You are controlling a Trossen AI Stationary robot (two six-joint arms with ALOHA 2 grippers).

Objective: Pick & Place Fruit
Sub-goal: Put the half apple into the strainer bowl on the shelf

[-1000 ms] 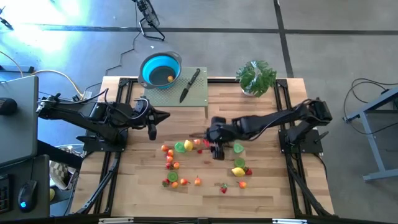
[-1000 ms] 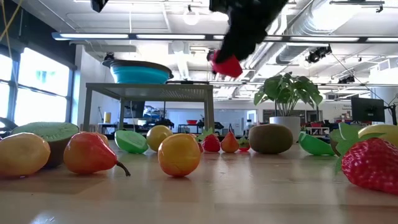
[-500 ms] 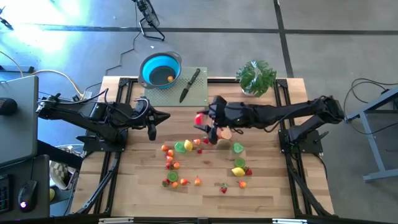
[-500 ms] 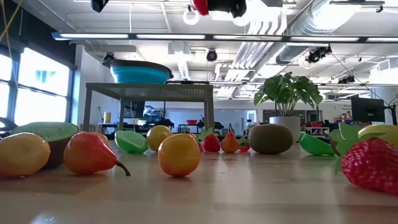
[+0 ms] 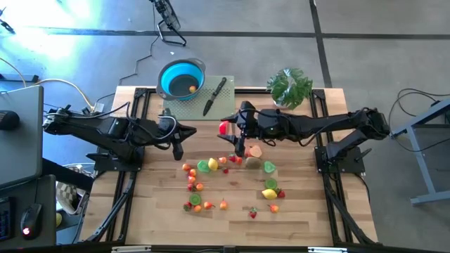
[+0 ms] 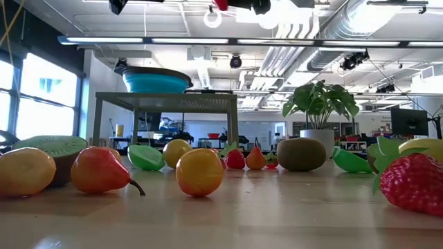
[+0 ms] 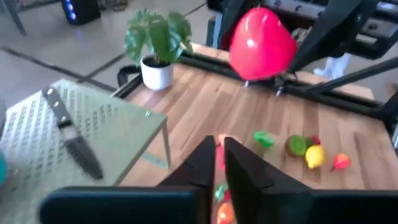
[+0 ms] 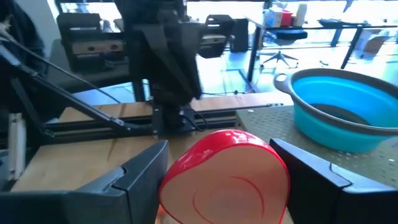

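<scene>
Wooden planks make up the table (image 5: 302,211), where roughly twenty small fruit (image 5: 211,165) lie scattered across the middle and toward the front edge. One red fruit (image 5: 224,128) is off the surface, clamped in the right tool (image 5: 226,128) above the table's middle, short of the raised mesh platform (image 5: 225,107) at the back edge. One blue bowl (image 5: 181,77) and one knife (image 5: 214,96) rest on that platform. One potted plant (image 5: 289,87) stands by the back right corner. The left tool (image 5: 177,150), clenched on nothing, hangs over the left side.

Knife (image 5: 214,95) beside bowl (image 5: 181,77)
</scene>
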